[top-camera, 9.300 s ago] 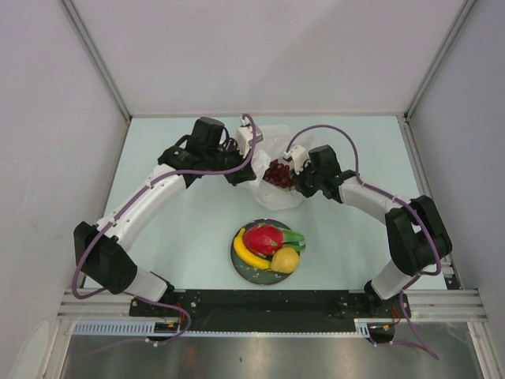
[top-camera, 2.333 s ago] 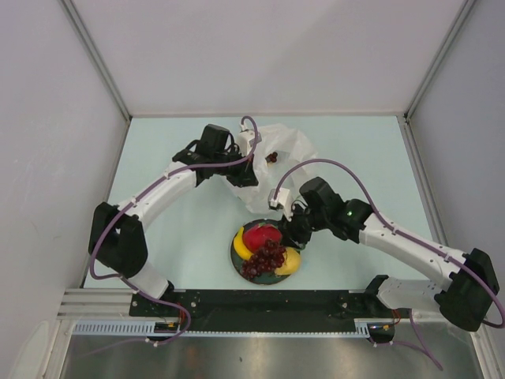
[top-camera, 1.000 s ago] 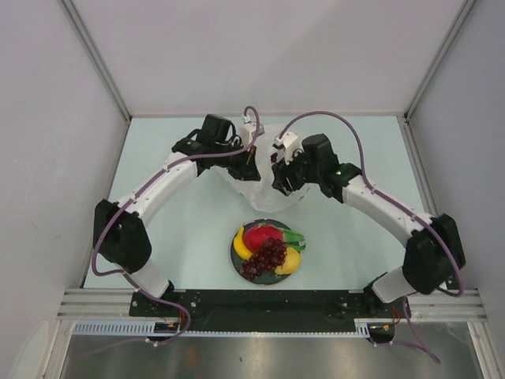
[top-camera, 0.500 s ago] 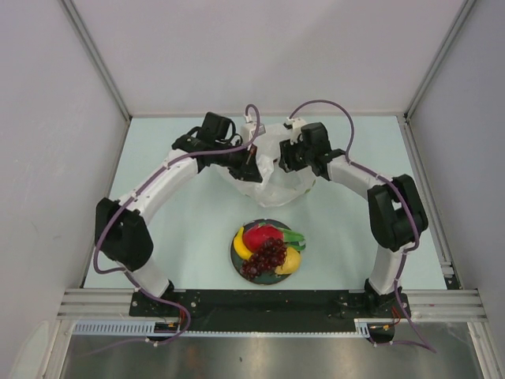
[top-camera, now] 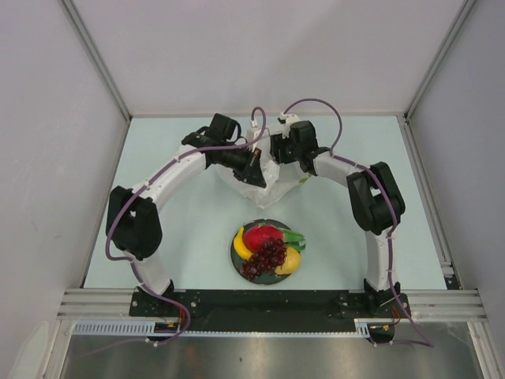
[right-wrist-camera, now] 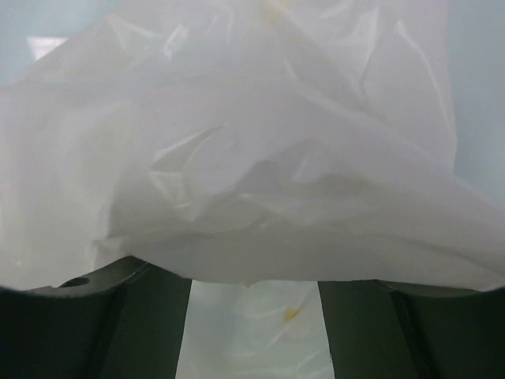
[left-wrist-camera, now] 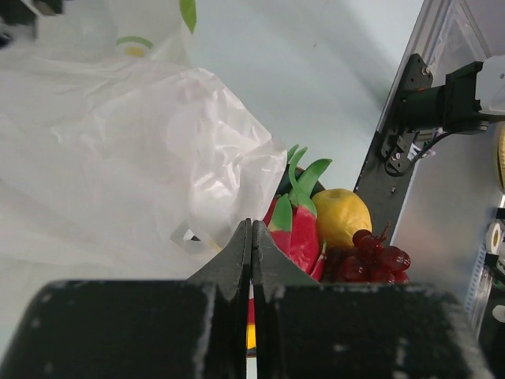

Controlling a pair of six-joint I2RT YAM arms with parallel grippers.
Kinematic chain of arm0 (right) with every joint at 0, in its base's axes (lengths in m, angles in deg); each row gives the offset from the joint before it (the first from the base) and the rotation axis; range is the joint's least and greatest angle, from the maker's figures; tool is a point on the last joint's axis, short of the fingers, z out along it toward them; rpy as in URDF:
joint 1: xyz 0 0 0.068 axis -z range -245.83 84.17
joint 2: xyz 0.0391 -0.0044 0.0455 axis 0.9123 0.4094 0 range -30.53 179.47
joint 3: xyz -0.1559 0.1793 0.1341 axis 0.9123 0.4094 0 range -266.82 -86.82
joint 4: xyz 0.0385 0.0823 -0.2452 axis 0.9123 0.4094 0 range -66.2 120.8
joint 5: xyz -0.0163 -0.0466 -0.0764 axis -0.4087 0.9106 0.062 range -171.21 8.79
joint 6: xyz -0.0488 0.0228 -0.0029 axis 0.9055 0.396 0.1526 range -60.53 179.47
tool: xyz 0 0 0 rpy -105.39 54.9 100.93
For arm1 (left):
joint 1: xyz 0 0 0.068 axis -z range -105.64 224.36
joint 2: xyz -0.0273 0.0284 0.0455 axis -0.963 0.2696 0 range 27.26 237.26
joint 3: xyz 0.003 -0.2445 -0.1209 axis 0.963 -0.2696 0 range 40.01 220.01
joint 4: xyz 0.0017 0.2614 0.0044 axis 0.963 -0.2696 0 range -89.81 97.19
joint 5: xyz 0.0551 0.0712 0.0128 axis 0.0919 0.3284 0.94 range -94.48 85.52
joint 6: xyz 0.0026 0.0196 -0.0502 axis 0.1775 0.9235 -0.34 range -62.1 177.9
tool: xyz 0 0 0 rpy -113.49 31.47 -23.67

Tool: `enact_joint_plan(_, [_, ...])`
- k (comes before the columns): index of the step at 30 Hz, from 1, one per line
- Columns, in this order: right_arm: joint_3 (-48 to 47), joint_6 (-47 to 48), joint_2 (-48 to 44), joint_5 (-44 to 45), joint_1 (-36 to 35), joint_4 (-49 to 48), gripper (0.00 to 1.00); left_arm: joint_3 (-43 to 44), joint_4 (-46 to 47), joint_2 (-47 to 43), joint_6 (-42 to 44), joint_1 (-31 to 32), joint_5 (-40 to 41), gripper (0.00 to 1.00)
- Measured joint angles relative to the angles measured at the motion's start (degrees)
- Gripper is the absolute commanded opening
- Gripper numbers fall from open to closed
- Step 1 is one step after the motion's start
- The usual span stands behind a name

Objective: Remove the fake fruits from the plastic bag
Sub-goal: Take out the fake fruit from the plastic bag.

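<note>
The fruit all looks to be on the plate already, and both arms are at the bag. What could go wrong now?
1. The thin translucent white plastic bag drapes across the open right tool, while the left tool is shut at its edge; the film might snag or tear if they pull apart.
2. The dark red grape bunch sits crowded against other fruits on the round dark blue-grey plate, near the bag; a dragged bag might knock it off.
</note>
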Motion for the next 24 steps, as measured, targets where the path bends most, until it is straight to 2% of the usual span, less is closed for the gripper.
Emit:
enact_joint_plan(6, [-7.19,-1.27,7.1,1.84,-0.11,-1.18,0.6,-0.02,-0.33,0.0,0.04,-0.07,-0.81,0.0])
enact_joint_plan(9, [-10.23,-1.46,10.38,3.1,-0.52,-1.27,0.49,-0.02,-0.44,0.0,0.07,-0.07,-0.81,0.0])
enact_joint_plan(10, [-11.1,-1.68,11.54,3.67,-0.72,-1.33,0.42,-0.04,-0.48,0.0,0.09,-0.07,-0.76,0.0])
enact_joint_plan(13, [-12.39,-1.68,13.51,5.16,-1.16,-1.29,0.35,-0.09,-0.61,0.0,0.37,-0.07,-0.7,0.0])
enact_joint_plan(17, [-12.48,-1.77,13.99,6.62,-1.36,-1.18,0.31,-0.55,-0.7,-0.26,1.03,-0.07,-0.04,0.0])
enact_joint_plan(24, [-12.13,-0.76,13.79,7.52,-1.4,-1.66,0.1,-1.7,-1.11,-1.07,1.46,-0.07,0.9,0.0])
